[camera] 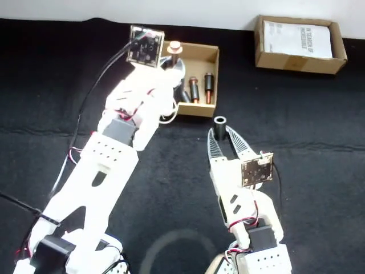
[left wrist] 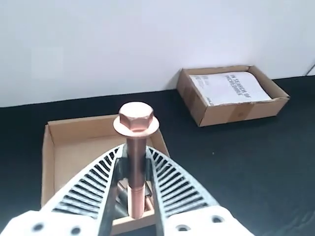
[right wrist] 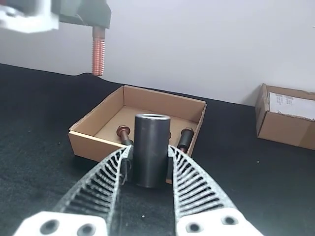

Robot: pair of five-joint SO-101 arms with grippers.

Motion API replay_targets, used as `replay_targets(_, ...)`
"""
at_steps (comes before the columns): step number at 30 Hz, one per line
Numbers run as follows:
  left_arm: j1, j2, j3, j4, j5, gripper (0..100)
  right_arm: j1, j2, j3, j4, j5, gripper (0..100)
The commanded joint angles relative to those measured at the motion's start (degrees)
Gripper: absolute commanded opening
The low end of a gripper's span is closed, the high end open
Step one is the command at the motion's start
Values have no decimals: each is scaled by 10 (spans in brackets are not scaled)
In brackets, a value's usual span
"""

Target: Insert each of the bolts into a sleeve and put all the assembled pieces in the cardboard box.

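The bolt (left wrist: 136, 123) is copper. The sleeve (right wrist: 151, 147) is dark grey. The cardboard box (camera: 197, 57) is brown, the worktop (camera: 308, 131) black. The left end effector (left wrist: 135, 155) and right end effector (right wrist: 150, 152) are striped white.

Table cover: black cloth (camera: 319, 125), slightly wrinkled.
Side box: small cardboard box (camera: 296, 64) at the table's far right edge, near the wall.
Contents: white printed sheet (camera: 297, 39) lying flat inside.
Backdrop: plain white wall (left wrist: 147, 39).

The light is even and fairly bright, I think from above. The white wall (left wrist: 98, 39) looks nearly washed out; the black table (camera: 319, 142) swallows light and shows me no clear shadows. A soft shine lies on the head of the bolt (left wrist: 134, 147).
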Motion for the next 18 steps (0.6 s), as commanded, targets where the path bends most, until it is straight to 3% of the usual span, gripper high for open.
replay_targets(1,36,-37,-4,-20,5,9,-14,0,75,-11,-4,7)
replay_targets(8,95,-68,-4,-16,90,9,-22,0,76,-10,-4,7)
replay_targets(18,108,-119,-4,125,149,9,-22,0,76,-10,-4,7)
